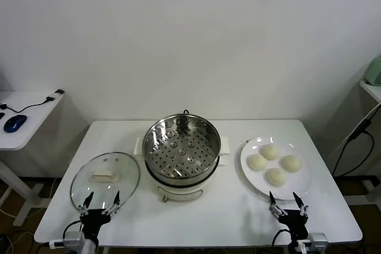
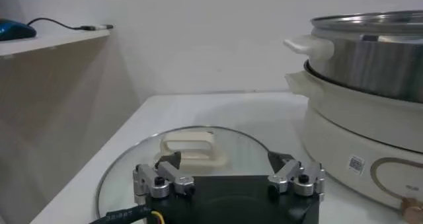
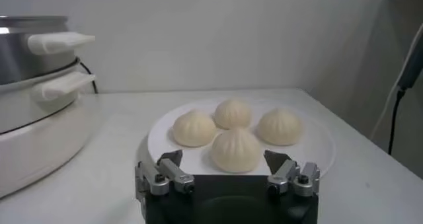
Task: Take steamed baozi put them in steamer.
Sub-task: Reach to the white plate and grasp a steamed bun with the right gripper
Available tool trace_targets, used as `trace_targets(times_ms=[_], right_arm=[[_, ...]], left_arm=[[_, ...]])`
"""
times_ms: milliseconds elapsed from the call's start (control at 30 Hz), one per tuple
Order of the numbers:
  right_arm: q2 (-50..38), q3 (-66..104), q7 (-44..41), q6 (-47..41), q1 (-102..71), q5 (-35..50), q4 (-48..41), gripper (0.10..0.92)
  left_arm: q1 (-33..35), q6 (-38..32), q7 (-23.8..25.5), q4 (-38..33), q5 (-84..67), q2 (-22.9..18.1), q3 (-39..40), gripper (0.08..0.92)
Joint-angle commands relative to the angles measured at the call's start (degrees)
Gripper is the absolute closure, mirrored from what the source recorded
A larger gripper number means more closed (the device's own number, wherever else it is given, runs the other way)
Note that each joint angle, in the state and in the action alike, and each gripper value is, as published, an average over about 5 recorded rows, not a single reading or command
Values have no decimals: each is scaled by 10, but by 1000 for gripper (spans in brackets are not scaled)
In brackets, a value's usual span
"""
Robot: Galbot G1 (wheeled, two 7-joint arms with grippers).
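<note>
Right now we see both tools waiting at the near edge of the white desk [image 1: 196,212], nothing picked up yet. Our right tool [image 1: 288,203] stands with its fingers spread wide and empty, just short of the flat white round plate [image 1: 250,173] that carries the 4 small cream-white round steamed baozi [image 1: 274,163]. Our left tool [image 1: 100,201] is equally wide and empty, over the near rim of the round glass lid with a white handle [image 1: 105,178], and looks idle. The round shiny stainless-steel steamer with its perforated tray [image 1: 181,150] sits uncovered at the desk's middle, between lid and plate.

We judge the step in hand to be reaching for the first bun. To do it well, we would take the nearest bun [image 3: 235,149], come down from above, straddle its widest part, and close gently, since soft dough will likely dent.

Each bun sits upright on its flat base, pleated peak pointing up. Being round, it has no long axis worth aligning to.
</note>
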Motion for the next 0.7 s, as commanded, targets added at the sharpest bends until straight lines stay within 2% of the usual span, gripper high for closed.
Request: trace_targets(times_ms=[33,133,267,367,500,700], right_arm=[[-79,7,14,-98,112,-23,-1,202],[-138,-4,-10,-139,191,-27,-34,203],[-238,-62,-101,-148,331,-32,-129,203],[-320,-145,-199,-148,427,-45,-192,203],[-426,-309,-374,-119,558,-59,-257,203],[-471,-569,-573,-23,781,-82,-344,203]], left_arm=[[1,-2,0,1,-1,5,4,177],[0,-4,0,2,-1,6,5,177],[-2,-7,1,3,-3,9,7,177],[-4,-8,1,4,-3,10,7,177],[-6,-9,1,4,-4,11,7,177],[-8,-13,2,13,-3,12,9,177]])
